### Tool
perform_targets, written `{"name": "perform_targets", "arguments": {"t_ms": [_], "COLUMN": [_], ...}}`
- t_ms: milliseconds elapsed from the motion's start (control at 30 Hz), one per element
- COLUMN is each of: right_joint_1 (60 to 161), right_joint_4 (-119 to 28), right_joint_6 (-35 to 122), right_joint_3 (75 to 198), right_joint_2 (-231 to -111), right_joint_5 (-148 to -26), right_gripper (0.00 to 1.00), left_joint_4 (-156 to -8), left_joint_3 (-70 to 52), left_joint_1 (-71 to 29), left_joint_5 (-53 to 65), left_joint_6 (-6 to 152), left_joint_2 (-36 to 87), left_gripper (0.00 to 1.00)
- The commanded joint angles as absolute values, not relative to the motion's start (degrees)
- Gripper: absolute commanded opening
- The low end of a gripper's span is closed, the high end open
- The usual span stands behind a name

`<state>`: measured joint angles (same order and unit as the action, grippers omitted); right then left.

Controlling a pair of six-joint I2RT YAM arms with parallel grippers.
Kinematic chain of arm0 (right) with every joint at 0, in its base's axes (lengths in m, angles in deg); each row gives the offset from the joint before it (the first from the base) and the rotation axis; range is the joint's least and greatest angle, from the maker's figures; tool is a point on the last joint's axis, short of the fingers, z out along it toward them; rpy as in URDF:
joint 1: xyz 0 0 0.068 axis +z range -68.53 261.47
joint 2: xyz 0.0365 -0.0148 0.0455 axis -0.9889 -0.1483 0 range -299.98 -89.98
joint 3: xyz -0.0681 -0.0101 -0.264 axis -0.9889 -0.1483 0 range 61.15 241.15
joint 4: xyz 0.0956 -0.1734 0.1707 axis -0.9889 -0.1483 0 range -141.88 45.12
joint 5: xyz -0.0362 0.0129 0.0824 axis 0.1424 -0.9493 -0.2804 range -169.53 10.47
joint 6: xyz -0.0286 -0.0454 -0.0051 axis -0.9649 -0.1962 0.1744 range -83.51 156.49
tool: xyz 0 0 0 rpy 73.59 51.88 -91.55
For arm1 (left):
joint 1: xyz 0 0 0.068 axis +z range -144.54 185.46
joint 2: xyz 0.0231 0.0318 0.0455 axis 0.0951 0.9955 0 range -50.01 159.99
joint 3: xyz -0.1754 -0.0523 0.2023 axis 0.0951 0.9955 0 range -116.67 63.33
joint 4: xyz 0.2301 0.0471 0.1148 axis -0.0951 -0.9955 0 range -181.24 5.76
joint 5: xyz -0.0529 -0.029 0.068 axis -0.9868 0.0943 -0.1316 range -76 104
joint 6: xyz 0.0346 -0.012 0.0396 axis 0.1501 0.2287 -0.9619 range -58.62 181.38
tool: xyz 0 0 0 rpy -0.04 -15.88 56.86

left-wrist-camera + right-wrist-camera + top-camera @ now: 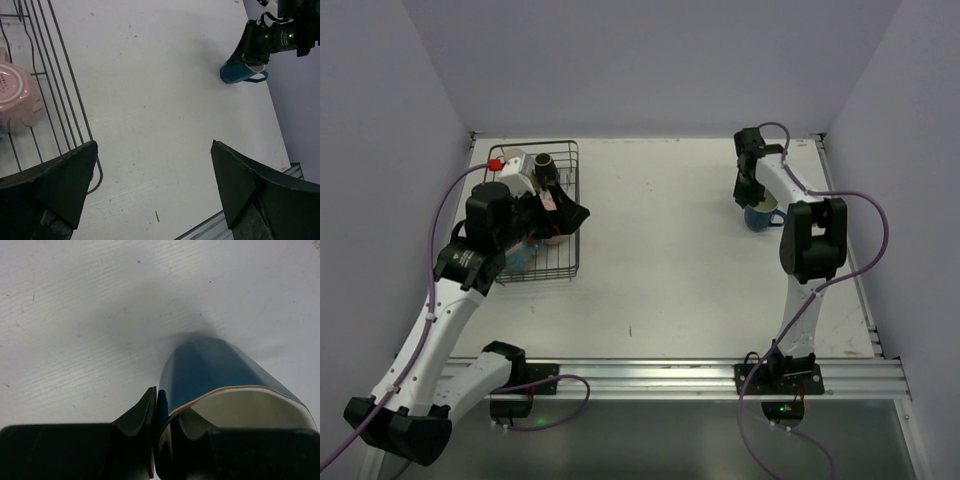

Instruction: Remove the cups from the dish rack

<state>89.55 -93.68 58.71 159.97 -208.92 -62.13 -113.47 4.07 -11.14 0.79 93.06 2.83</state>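
The black wire dish rack (570,262) stands at the back left. It holds a cream cup (515,160), a black cup (545,162), a pink cup (552,236) and a light blue cup (524,256). My left gripper (570,215) is open and empty over the rack's right side. In the left wrist view its jaws (154,146) stand wide apart, with the pink cup (15,95) and the rack wires (65,85) at the left. My right gripper (752,200) is shut on the wall of a blue cup (760,216) at the back right, low over the table. One finger (137,415) is outside the blue cup (215,367) and one is inside.
The small red cable plug on my left arm shows above the rack's back left corner. The white table (660,250) ends in walls at the back and sides and a metal rail (700,375) at the front. The blue cup and right gripper also show in the left wrist view (240,74).
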Motion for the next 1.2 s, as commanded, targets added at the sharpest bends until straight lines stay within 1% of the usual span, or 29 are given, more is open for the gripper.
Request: {"name": "perform_targets", "arguments": {"t_ms": [0, 100, 133, 233, 267, 433, 533, 567, 633, 667, 767, 967, 1000, 1167], "right_joint_1": [89.03, 88.94, 88.85, 88.77, 88.77, 88.77, 88.77, 88.77, 89.03, 89.03, 89.82, 94.65, 95.7, 103.08], "right_joint_4": [-90.42, -88.84, -88.57, -88.3, -88.3, -87.69, -88.39, -88.48, -87.51, -87.34, -87.33, -87.95, -87.69, -87.16], "right_joint_6": [57.76, 57.67, 57.67, 57.67, 57.76, 57.67, 57.84, 58.02, 58.11, 58.2, 58.37, 58.81, 58.81, 59.86], "right_joint_3": [158.62, 156.6, 155.47, 154.58, 154.31, 153.26, 153.43, 153.26, 151.86, 151.33, 149.74, 144.39, 143.42, 137.8], "right_joint_2": [-205.91, -204.6, -204.24, -203.19, -202.84, -199.42, -198.09, -196.78, -194.76, -192.49, -187.65, -177.1, -173.69, -164.53], "right_joint_5": [-62.57, -63.45, -64.32, -64.77, -65.2, -65.56, -65.65, -65.82, -66.44, -66.35, -66.53, -67.14, -67.23, -67.93], "right_gripper": [0.04, 0.13, 0.18, 0.23, 0.27, 0.4, 0.45, 0.5, 0.56, 0.64, 0.68, 0.68, 0.68, 0.69], "left_joint_4": [-111.05, -111.13, -111.13, -112.36, -113.06, -114.91, -115.79, -115.79, -115.97, -116.32, -116.76, -120.0, -120.71, -122.64], "left_joint_3": [4.62, 5.15, 5.24, 4.45, 3.84, 2.34, 1.37, 1.11, 0.76, 0.15, -0.82, -5.65, -6.44, -10.32], "left_joint_1": [-10.89, -10.89, -10.89, -10.89, -10.89, -10.89, -10.89, -10.89, -10.89, -10.89, -10.89, -10.89, -10.54, -7.03], "left_joint_5": [0.99, 2.84, 3.19, 6.7, 8.71, 15.65, 20.41, 22.33, 24.1, 25.94, 29.8, 34.12, 33.78, 27.72], "left_joint_6": [92.23, 92.49, 92.23, 91.0, 90.56, 89.51, 89.24, 88.98, 88.72, 88.63, 88.19, 86.0, 85.47, 81.17], "left_joint_2": [2.81, 2.81, 3.07, 4.56, 4.92, 9.04, 11.41, 11.95, 13.96, 14.67, 17.31, 24.33, 25.56, 31.54], "left_gripper": [0.99, 0.98, 0.99, 0.99, 0.99, 0.99, 1.0, 1.0, 1.0, 1.0, 1.0, 1.0, 1.0, 1.0]}}
